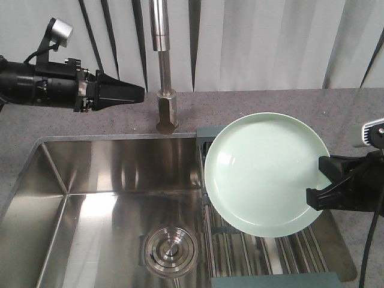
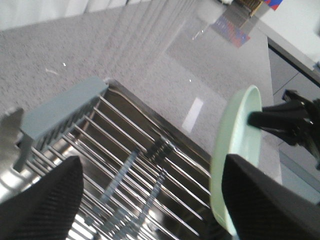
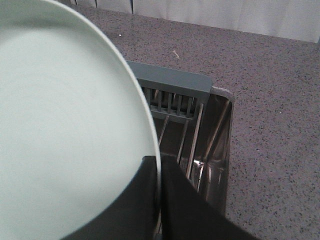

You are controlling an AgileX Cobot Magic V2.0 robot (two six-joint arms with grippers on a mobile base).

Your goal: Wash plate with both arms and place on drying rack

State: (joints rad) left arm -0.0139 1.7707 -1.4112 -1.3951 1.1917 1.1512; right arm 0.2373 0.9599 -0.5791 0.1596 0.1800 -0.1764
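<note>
Mint-green plate (image 1: 264, 174) in the right fingers (image 1: 321, 195), above the drying rack (image 1: 259, 257).

The plate (image 1: 264, 174) is smooth and glossy. The sink (image 1: 90, 198) is shiny brushed steel. The rack (image 2: 130, 145) has bright steel rods and matt plastic ends. The surface (image 1: 270, 102) is speckled, stone-like, with a slight sheen.

Plate (image 1: 264, 174): round, pale green, plain, low rim. It is tilted steeply, face toward the front camera, with its right edge clamped by the right gripper (image 1: 319, 193).
Drying rack (image 1: 300, 249): steel rods with grey-teal end pieces, lying flat under the plate.
Left gripper (image 1: 141, 91): raised at far left, fingers spread, holding nothing.
</note>
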